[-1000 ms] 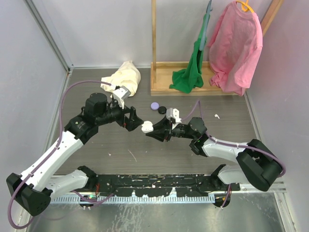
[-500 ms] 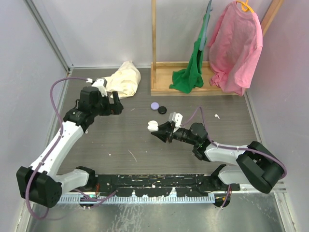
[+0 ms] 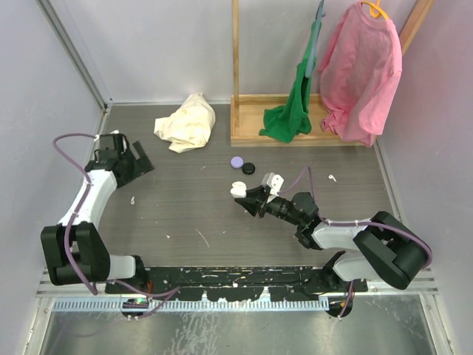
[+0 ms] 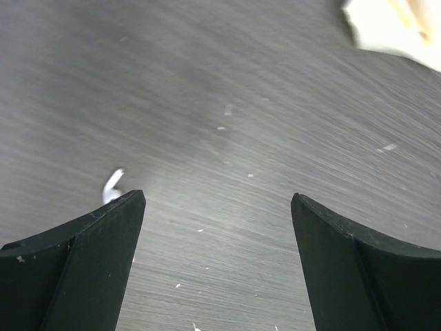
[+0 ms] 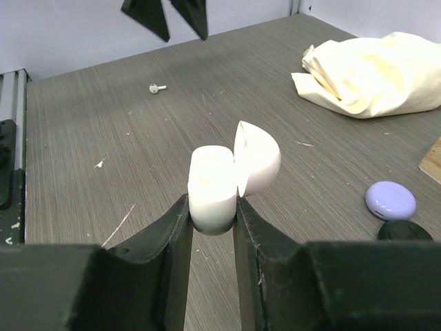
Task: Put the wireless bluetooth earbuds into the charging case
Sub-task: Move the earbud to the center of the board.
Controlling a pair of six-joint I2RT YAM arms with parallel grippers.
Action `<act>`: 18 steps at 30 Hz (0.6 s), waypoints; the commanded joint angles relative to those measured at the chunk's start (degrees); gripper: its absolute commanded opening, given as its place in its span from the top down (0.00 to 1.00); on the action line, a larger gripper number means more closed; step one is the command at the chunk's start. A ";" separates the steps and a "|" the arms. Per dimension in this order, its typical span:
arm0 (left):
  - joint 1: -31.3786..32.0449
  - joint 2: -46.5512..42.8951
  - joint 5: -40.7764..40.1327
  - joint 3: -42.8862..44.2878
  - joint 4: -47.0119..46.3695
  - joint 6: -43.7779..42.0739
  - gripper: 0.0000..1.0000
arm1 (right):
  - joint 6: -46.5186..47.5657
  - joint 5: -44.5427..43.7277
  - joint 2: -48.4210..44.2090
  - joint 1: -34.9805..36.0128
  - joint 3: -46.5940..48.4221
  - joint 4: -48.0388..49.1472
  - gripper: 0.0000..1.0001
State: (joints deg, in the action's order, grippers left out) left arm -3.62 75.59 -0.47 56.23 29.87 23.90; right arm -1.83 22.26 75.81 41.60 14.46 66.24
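Left arm: white shells, black joints, black motor block at the wrist.
Right arm: same white-and-black build, chunky black elbow.
Purple cable: thin and pale, one along each arm.
Left gripper: two matte black wedge fingers, white-flecked.
Right gripper: dark flat-faced fingers, scuffed edges.
Black base rail: white-spattered.

The charging case is at mid-table, between the fingers of the right gripper. Just behind it lies a pair of small discs. One earbud lies well to the left, just nearer than the left gripper. A second earbud lies off to the right. At the far side, a cloth heap lies left of a rack.
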 commanded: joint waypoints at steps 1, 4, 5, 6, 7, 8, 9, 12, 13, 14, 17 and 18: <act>-5.97 0.69 -1.66 -3.21 -0.55 7.65 0.12 | 0.44 -2.71 -0.73 -0.15 0.32 5.26 0.99; -8.83 1.04 -3.41 -6.52 -2.46 12.56 0.20 | 0.06 -2.71 -0.75 -0.14 0.35 5.22 0.99; -9.35 1.30 -4.56 -7.52 -2.68 13.98 0.21 | -0.22 -2.60 -0.83 -0.12 0.39 5.22 0.99; -9.54 1.63 -5.77 -7.98 -2.60 15.11 0.22 | -0.34 -2.51 -0.90 -0.12 0.53 5.22 0.99; -9.76 2.05 -6.81 -8.20 -2.26 16.33 0.23 | -0.41 -2.49 -0.97 -0.14 0.49 5.18 0.99; -9.84 2.42 -7.77 -8.31 -1.75 17.43 0.23 | -0.40 -2.53 -1.09 -0.17 0.49 5.07 0.99; -9.84 2.71 -8.80 -8.51 -1.40 18.42 0.24 | -0.45 -2.63 -1.10 -0.13 0.57 4.94 0.99; -9.81 3.54 -11.97 -9.14 -0.41 20.79 0.28 | -0.57 -2.92 -1.10 -0.17 1.06 3.61 0.99; -9.85 3.97 -12.60 -9.21 -0.30 21.17 0.30 | -0.66 -2.93 -0.99 -0.13 1.16 3.48 0.99; -9.83 4.33 -13.15 -9.35 -0.17 21.51 0.33 | -0.78 -2.86 -0.92 -0.15 1.18 3.46 0.99; -9.90 6.08 -14.96 -9.31 -0.04 22.15 0.37 | -0.91 -2.84 -0.76 -0.12 1.29 3.38 0.99; -9.92 6.74 -14.99 -9.19 -0.07 22.15 0.38 | -0.94 -2.79 -0.69 -0.12 1.34 3.28 0.99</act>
State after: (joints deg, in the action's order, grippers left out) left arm -13.21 80.47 -11.18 46.98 29.93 43.35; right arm -2.26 20.23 75.79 41.60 14.46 66.35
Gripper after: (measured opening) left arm 0.637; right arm 0.328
